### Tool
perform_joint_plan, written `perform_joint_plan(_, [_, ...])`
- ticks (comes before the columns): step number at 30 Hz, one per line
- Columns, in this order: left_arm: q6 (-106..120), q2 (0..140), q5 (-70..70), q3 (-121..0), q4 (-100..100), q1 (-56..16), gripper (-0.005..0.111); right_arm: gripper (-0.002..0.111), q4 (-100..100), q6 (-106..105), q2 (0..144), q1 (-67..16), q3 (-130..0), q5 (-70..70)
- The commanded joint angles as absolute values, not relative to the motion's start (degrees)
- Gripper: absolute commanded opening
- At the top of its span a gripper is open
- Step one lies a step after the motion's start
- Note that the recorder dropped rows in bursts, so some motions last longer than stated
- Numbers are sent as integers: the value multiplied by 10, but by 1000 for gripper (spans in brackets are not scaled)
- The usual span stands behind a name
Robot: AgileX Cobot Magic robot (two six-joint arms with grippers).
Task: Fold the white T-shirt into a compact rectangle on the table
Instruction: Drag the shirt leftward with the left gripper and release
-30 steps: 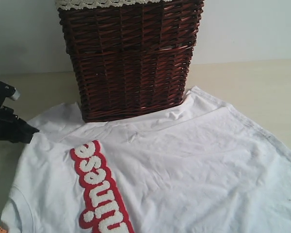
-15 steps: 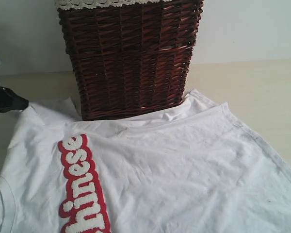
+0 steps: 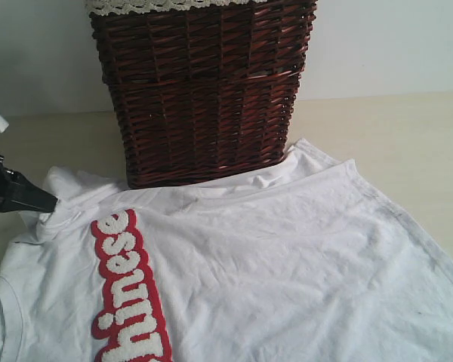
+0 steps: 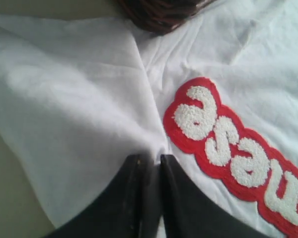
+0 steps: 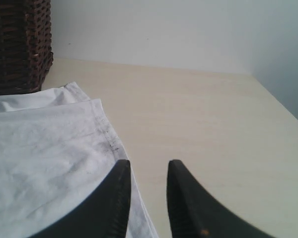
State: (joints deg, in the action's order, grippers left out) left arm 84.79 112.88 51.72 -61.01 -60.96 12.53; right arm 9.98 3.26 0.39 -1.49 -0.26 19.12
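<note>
The white T-shirt (image 3: 287, 264) lies spread on the table (image 3: 408, 143), its red patch band with fuzzy white letters (image 3: 124, 286) running down the left side. At the left edge, my left gripper (image 3: 51, 204) is shut on a bunched pinch of the shirt near the sleeve. In the left wrist view the jaws of the left gripper (image 4: 154, 157) meet on a raised fold of the T-shirt (image 4: 79, 99), beside the red patch (image 4: 228, 144). My right gripper (image 5: 148, 166) stands open above the shirt's hem edge (image 5: 107, 134), holding nothing; the exterior view does not show it.
A dark wicker basket (image 3: 204, 90) with cream lace trim stands at the back on the shirt's far edge, also seen as the basket (image 5: 17, 44) in the right wrist view. Bare table (image 5: 208, 124) stretches to the right of the shirt, and a pale wall (image 3: 392, 45) is behind.
The shirt slid left a second ago. The left gripper has since stayed in the sleeve area, closed on the fabric and bunched it up. The right gripper is unchanged.
</note>
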Motion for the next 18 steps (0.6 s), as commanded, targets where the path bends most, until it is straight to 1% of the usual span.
perform_joint_plan(1, [860, 1113, 478, -607, -653, 126, 15, 28, 105, 32, 0, -13, 0, 188])
perform_joint_plan(6, [941, 1103, 352, -620, -740, 126, 15, 28, 105, 32, 0, -13, 0, 188])
perform_joint_plan(10, [1028, 1104, 331, -638, -771, 126, 15, 28, 105, 32, 0, -13, 0, 188])
perform_joint_plan(13, [1202, 1105, 325, -641, -764, 126, 15, 28, 105, 32, 0, -13, 0, 188])
perform_joint_plan(14, [1202, 1105, 321, -644, -753, 126, 16, 28, 105, 32, 0, -13, 0, 188])
perform_joint_plan(16, [1202, 1105, 310, -645, -727, 126, 32, 28, 105, 32, 0, -13, 0, 188])
perform_joint_plan(17, [1195, 1105, 300, -644, -731, 126, 49, 28, 105, 32, 0, -13, 0, 188])
perform_joint_plan(18, [1170, 1105, 263, -643, -747, 126, 68, 28, 105, 32, 0, -13, 0, 188])
